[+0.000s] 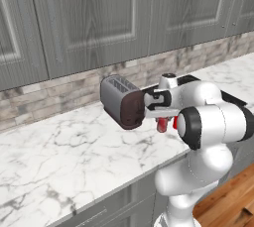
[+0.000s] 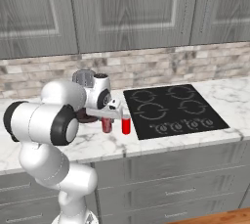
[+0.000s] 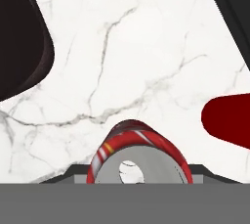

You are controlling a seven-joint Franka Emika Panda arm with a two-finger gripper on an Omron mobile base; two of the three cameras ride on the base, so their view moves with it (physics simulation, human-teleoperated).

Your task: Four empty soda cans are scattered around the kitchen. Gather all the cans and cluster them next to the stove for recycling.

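**Red can held beside the cooktop**

Soda can (image 3: 139, 157), red with white stripes and a silvery top, sits right under the hand camera, upright between the finger tips. The gripper (image 2: 107, 123) points down over the marble counter (image 2: 97, 145) and pinches this can (image 2: 106, 124) on its sides. Whether its base touches the counter I cannot tell.

Just beside it, on the cooktop side, a second red can (image 2: 126, 125) stands upright on the counter, close to the left edge of the black stove (image 2: 173, 110).

Behind the arm's wrist is a grey toaster (image 1: 121, 101) with a dark end. Farther back, the stone backsplash (image 2: 161, 66) runs along the wall under grey cabinets (image 2: 132, 12).
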